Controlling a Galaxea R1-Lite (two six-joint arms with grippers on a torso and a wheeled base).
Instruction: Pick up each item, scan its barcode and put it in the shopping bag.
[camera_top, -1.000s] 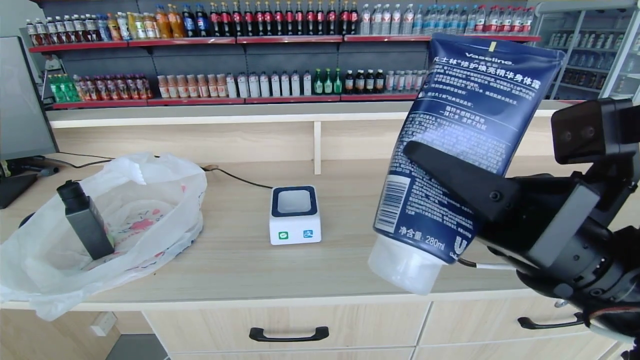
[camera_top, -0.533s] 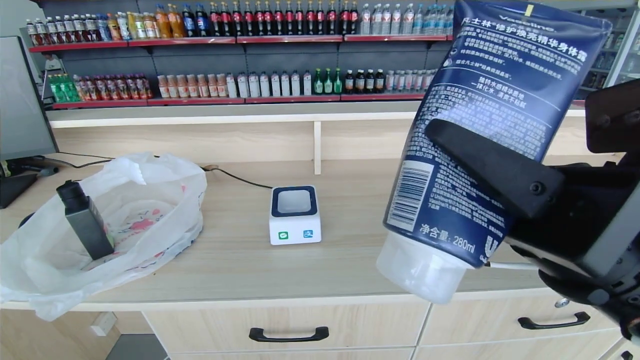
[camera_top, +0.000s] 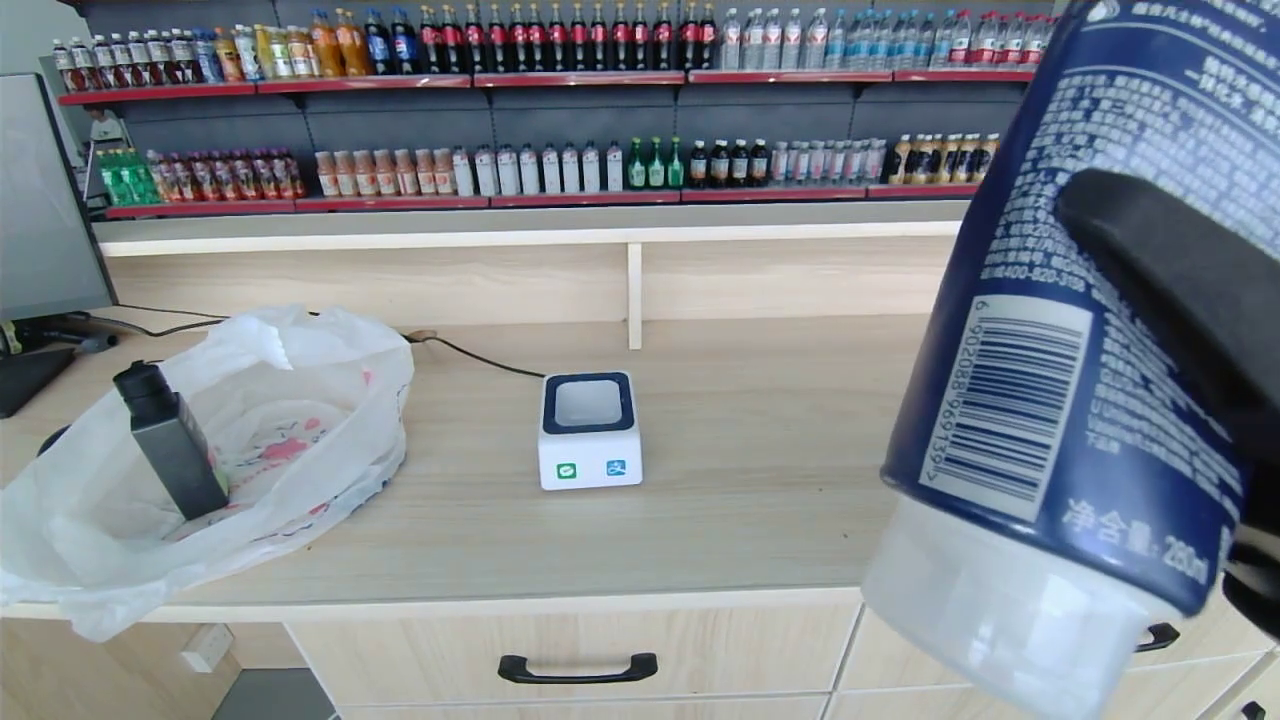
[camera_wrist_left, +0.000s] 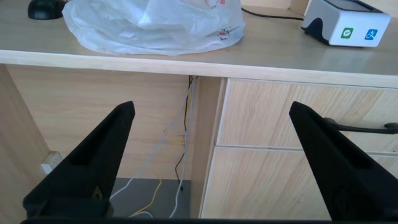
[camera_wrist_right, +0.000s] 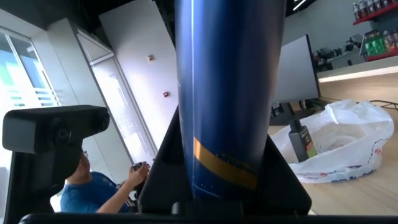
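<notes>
A dark blue lotion tube (camera_top: 1090, 300) with a white cap hangs cap-down high over the counter's right end, close to the head camera, its barcode facing that camera. My right gripper (camera_top: 1120, 250) is shut on the tube (camera_wrist_right: 230, 93), with one black finger (camera_top: 1180, 300) across its front. The white scanner (camera_top: 590, 430) stands mid-counter, apart from the tube. The white shopping bag (camera_top: 300, 400) lies open at the left with a dark grey bottle (camera_top: 170, 440) upright in it. My left gripper (camera_wrist_left: 211, 109) is open below the counter edge, facing the cabinet front.
A raised wooden ledge (camera_top: 520, 270) runs behind the counter, with shelves of drinks bottles (camera_top: 500, 170) beyond. A monitor (camera_top: 45, 200) stands at the far left, and a cable (camera_top: 470, 355) runs to the scanner. Drawers with black handles (camera_top: 578, 668) sit under the counter.
My right gripper has lifted the tube up and toward the head camera, to the right. Bag, bottle and scanner have not moved.
</notes>
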